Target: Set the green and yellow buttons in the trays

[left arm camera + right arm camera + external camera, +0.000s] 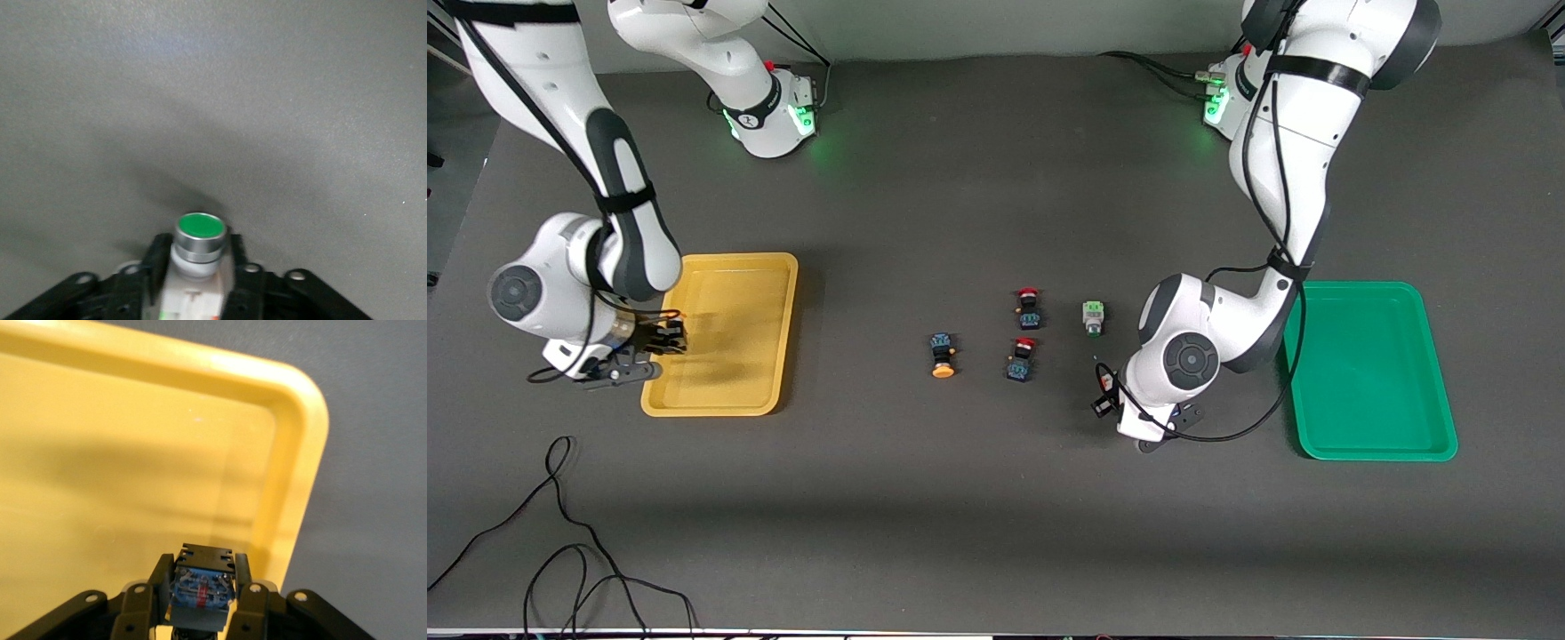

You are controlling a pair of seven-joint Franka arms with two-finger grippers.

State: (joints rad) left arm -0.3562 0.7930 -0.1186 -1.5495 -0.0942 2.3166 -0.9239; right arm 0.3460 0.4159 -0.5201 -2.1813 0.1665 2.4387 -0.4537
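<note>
Gripping a green-faced button (199, 241), my left claw (197, 280) has its fingers (156, 263) pressed against both sides of the white-silver body, the green cap pointing out past the fingertips. In the front view this claw (1107, 400) sits low over the bare surface (996, 516), between the loose buttons and the green tray (1423, 311), which lies toward the left arm's end.

My right claw (200, 600) is clamped on a black-blue button body (200, 587), over the yellow tray (303, 407) near one rounded corner. From the front, that claw (660, 340) hangs above the yellow tray's (783, 267) edge at the right arm's end.

On the surface between the trays lie four more buttons: a yellow-capped button (942, 356), two red buttons (1029, 308) (1022, 359) beside it, and a white button (1093, 317) closest to my left claw, apart from it.
</note>
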